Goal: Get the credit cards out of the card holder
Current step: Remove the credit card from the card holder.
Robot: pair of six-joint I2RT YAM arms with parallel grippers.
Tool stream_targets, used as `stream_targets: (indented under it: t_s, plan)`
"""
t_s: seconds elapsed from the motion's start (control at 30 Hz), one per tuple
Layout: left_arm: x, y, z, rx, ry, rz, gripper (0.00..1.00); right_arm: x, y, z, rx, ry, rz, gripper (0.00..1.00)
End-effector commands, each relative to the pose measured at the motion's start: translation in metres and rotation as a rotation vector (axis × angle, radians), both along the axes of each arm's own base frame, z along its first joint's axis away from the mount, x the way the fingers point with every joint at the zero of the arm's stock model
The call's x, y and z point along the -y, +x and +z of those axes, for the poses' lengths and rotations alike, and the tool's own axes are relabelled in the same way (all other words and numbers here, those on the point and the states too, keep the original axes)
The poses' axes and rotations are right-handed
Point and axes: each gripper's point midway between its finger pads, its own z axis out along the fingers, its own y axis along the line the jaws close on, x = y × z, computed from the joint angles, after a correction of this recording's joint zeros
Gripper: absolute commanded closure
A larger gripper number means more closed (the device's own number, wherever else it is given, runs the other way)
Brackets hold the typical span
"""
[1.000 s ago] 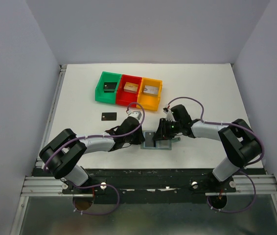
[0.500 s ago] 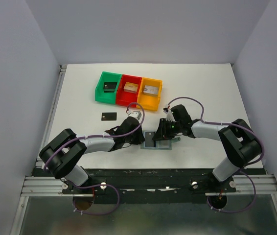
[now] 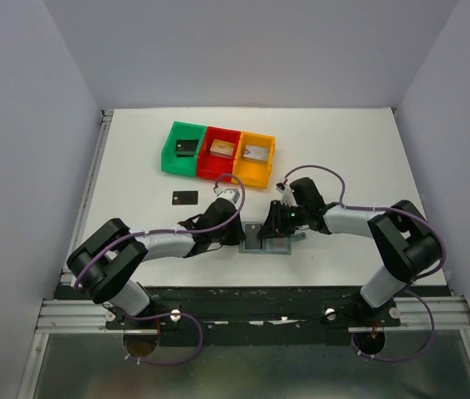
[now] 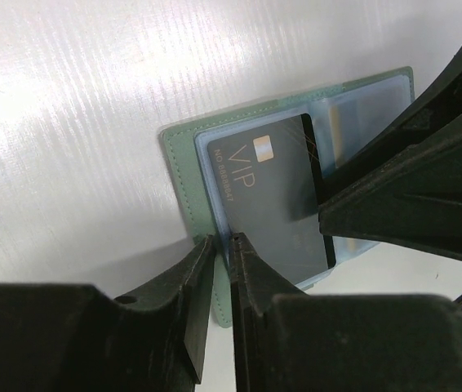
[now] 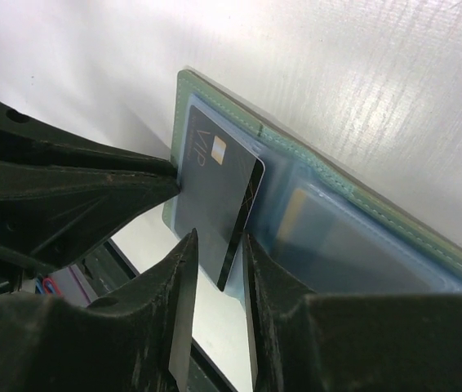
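Three open plastic bins stood in a touching row at the far side of the white table [image 3: 351, 150]: green bin [image 3: 177, 165] on the left, red bin [image 3: 214, 172] in the middle, orange bin [image 3: 252, 176] on the right. Contents were thin, flat cards: black card [image 3: 187, 147], tan card [image 3: 221, 149], silver card [image 3: 256, 152]. An aluminium rail [image 3: 252, 317] ran along the near edge. Plain pale walls [image 3: 243, 50] enclosed three sides.

Overhead light: I get bright, even light from above; the white table [image 3: 351, 158] is nearly washed out
Shadows: faint and short under the arms [image 3: 168, 243] in my top view
Left wrist: glare streaks across the table, left fingers [image 4: 174, 310] black and blurred
Right wrist: card holder [image 5: 337, 237] sharp with a soft sheen, right fingers [image 5: 133, 327] dark, out of focus
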Motion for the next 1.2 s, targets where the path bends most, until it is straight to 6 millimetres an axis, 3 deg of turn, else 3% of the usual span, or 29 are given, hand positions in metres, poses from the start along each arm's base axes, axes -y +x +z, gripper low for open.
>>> stream_targets:
  t_s: [0.0,0.3,0.63,1.17]
  plan:
    - [-0.013,-0.014,-0.026,-0.066,0.062,-0.002,0.73,-0.007,-0.002,0.002,-0.014,0.062,0.008,0.65]
    - [-0.013,-0.014,-0.027,-0.064,0.064,-0.005,0.75,-0.010,-0.002,0.002,-0.034,0.086,0.010,0.65]
    - [-0.013,-0.013,-0.026,-0.061,0.066,-0.009,0.76,0.004,-0.001,-0.014,-0.039,-0.021,-0.019,0.62]
    - [-0.008,-0.016,-0.029,-0.077,0.053,-0.027,0.80,-0.016,0.000,0.008,-0.029,0.192,-0.002,0.66]
